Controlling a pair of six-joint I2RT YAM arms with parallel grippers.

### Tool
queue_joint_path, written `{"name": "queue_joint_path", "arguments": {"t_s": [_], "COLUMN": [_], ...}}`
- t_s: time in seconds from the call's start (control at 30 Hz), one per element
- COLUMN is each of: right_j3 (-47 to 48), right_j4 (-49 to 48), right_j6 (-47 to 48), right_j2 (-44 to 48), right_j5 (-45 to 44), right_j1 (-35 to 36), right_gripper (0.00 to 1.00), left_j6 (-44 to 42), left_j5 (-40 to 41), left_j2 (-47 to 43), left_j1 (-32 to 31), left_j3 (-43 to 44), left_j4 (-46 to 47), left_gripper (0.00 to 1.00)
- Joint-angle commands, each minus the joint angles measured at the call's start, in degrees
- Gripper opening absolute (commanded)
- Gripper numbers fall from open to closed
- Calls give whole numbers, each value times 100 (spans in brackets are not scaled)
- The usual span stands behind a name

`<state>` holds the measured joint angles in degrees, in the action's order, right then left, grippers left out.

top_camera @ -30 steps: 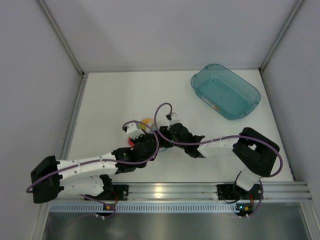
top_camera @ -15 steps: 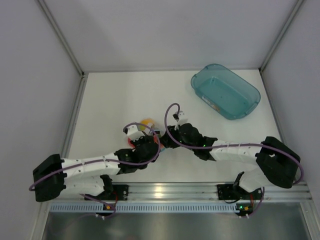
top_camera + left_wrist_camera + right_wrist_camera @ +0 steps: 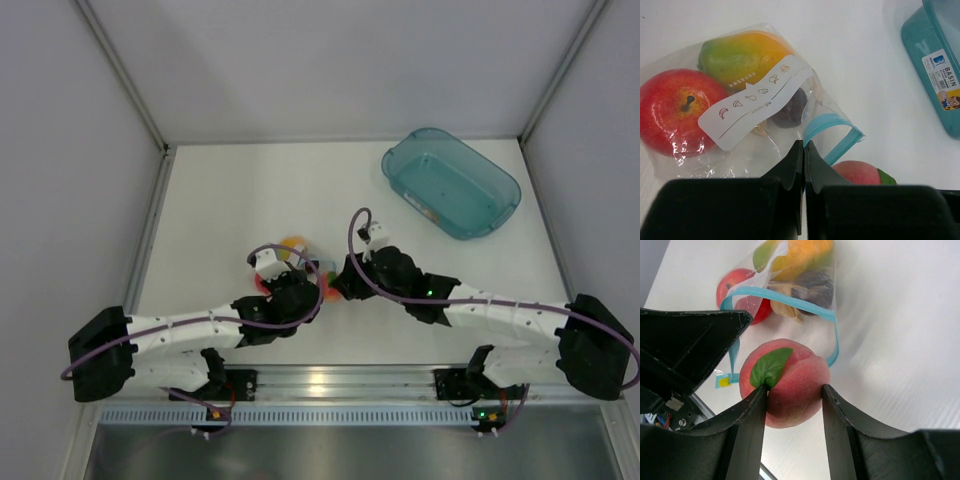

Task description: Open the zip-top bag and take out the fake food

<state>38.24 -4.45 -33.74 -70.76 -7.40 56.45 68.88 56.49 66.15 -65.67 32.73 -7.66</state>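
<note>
Peach-pink plastic toy fruit (image 3: 785, 382), pinched between jaws of right gripper (image 3: 793, 388) just outside open mouth of small clear crinkly zip-top bag (image 3: 752, 107), jaws of left gripper (image 3: 803, 150) pressed together on bag's near edge, seemingly anchoring it against the pull.

Translucent teal rectangular tub (image 3: 451, 183) with rounded corners, open side up, set askew near the far right corner of the white tabletop (image 3: 230, 200), printed "BASIN" label (image 3: 944, 82) on one wall
</note>
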Motion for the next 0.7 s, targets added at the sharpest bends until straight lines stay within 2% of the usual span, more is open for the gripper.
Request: {"name": "queue_joint_path", "arguments": {"t_s": [0.0, 0.23, 0.43, 0.47, 0.67], "right_j3": [96, 578, 1149, 1255, 2081], "right_j4": [427, 1727, 2263, 2325, 2440], "right_j6": [183, 490, 1053, 1201, 1536], "right_j2": [466, 1345, 1495, 1391, 531], "right_j5": [-279, -596, -96, 35, 290], "right_j1": [-55, -344, -1863, -2352, -4032], "right_gripper": [16, 16, 16, 16, 16], "left_j6": [29, 3, -41, -85, -234], "left_j5": [152, 38, -85, -94, -261], "left_j2": [-67, -111, -225, -225, -217], "left_j1": [28, 37, 37, 37, 37], "left_j3": [216, 181, 163, 163, 233], "left_j4": [63, 63, 63, 54, 63], "left_gripper": [0, 0, 0, 0, 0]}}
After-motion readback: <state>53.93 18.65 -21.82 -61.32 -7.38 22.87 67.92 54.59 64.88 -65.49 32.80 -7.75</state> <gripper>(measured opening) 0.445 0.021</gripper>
